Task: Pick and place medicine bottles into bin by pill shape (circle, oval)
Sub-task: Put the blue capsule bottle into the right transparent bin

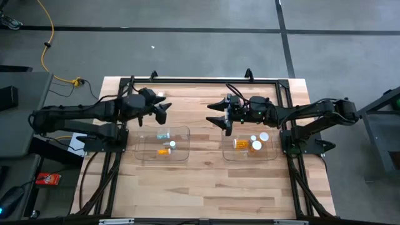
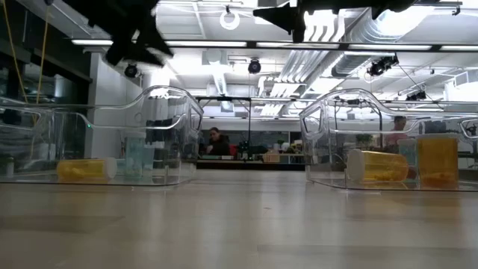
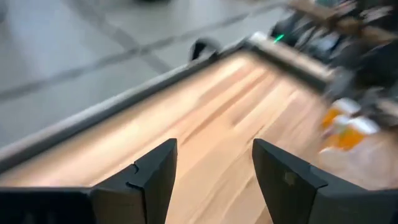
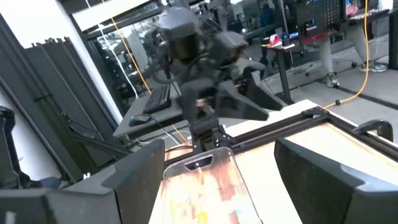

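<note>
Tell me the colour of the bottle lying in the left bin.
Amber-orange bottle, lying on its side in the clear left bin; the low view shows it best.

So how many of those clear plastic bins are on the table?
2. One bin sits under the left gripper, the other bin under the right gripper. Both hold small bottles; no others show.
</note>
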{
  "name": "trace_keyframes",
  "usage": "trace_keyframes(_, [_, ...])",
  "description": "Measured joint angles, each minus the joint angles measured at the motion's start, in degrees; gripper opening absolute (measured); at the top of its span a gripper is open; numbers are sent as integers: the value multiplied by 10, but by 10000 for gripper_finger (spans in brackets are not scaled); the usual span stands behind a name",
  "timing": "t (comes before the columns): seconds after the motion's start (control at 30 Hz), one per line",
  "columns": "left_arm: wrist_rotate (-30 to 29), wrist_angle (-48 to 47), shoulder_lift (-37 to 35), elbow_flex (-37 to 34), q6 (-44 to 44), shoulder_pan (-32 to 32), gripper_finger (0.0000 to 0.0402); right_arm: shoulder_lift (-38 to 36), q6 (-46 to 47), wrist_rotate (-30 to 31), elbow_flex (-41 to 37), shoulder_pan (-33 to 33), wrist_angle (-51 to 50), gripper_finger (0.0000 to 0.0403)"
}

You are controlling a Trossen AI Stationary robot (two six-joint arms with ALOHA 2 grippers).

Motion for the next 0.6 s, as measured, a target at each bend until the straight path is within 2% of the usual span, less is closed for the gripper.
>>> trace_keyframes(0.17, [56, -99, 0, -27, -44, 70, 200, 0, 14, 0, 0, 0, -9, 295])
trace_keyframes(0.37, [131, -93, 0, -120, -46, 123, 200, 0, 24, 1, 0, 0, -20, 295])
trace_keyframes(0.5, [139, -76, 1, -173, -62, 160, 200, 0, 28, 7, 0, 0, -20, 295])
trace_keyframes(0.6, [144, -61, 1, -187, -63, 193, 200, 0, 28, 19, 0, 0, -20, 295])
